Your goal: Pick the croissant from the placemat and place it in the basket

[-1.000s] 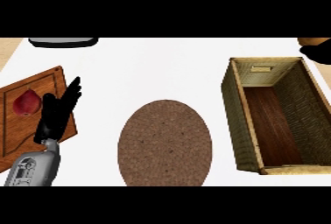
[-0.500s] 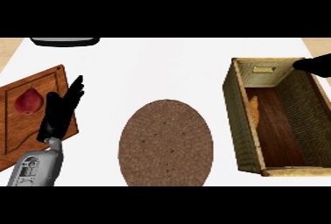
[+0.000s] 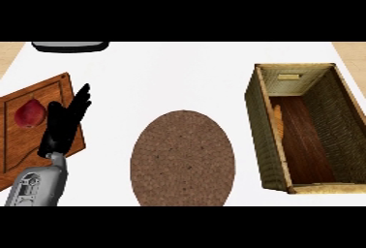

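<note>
Left hand [image 3: 64,123]: enters from the near left edge on a grey forearm. Fingers are straight and close together, pointing to the far side. It holds nothing and lies over the right edge of the cutting board [image 3: 22,145].

Right hand: not visible, so its state cannot be told.

Cutting board: wooden, at the left of the counter [image 3: 178,72]. A red fruit [image 3: 30,113] sits on it just left of the hand.

Placemat [image 3: 182,157]: a brown woven oval at the centre near side, right of the hand and apart from it. Nothing rests on it.

Basket [image 3: 259,135]: a long box at the right, well apart from the hand, with its long axis running near to far.

Croissant [image 3: 279,121]: a small golden-orange shape inside the basket, against the left inner wall and partly hidden by it. Its length appears to run along that wall. It lies far to the right of the left hand, across the placemat.

Dark object [image 3: 69,46]: at the far left edge, cut off by the view.

Judgement: the croissant appears to be placed already, with no pick left on the placemat. The basket lies on the right arm's side.
</note>
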Robot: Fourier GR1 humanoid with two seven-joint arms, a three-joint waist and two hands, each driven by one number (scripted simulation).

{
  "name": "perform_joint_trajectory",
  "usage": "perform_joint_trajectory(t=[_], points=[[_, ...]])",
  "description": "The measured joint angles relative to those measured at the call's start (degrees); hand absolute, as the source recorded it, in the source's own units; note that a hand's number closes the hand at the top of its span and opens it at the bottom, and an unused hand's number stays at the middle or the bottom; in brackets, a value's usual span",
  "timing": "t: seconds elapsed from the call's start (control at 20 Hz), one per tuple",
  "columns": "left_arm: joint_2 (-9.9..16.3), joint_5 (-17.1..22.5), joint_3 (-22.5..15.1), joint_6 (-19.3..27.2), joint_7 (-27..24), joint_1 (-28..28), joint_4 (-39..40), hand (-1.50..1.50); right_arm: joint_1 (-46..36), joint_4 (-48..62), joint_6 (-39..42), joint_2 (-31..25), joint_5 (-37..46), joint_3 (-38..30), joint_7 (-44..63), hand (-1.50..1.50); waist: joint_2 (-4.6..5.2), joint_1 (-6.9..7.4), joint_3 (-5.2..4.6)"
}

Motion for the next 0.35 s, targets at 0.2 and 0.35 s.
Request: perform_joint_trajectory(t=[0.2,0.35], points=[[0.7,0.5,0.9,-0.4,-0.5,0.7,-0.1,0.00,4.2,-4.2,1.4,-2.3,-5.7,-9.1,-0.1,-1.50,-0.14,-0.54,0.00],[0.2,0.3,0.8,0.0,-0.5,0.8,0.3,0.00,7.7,-6.6,4.6,-5.0,-12.4,-16.7,-0.7,-1.50,-0.23,-1.00,0.02]])
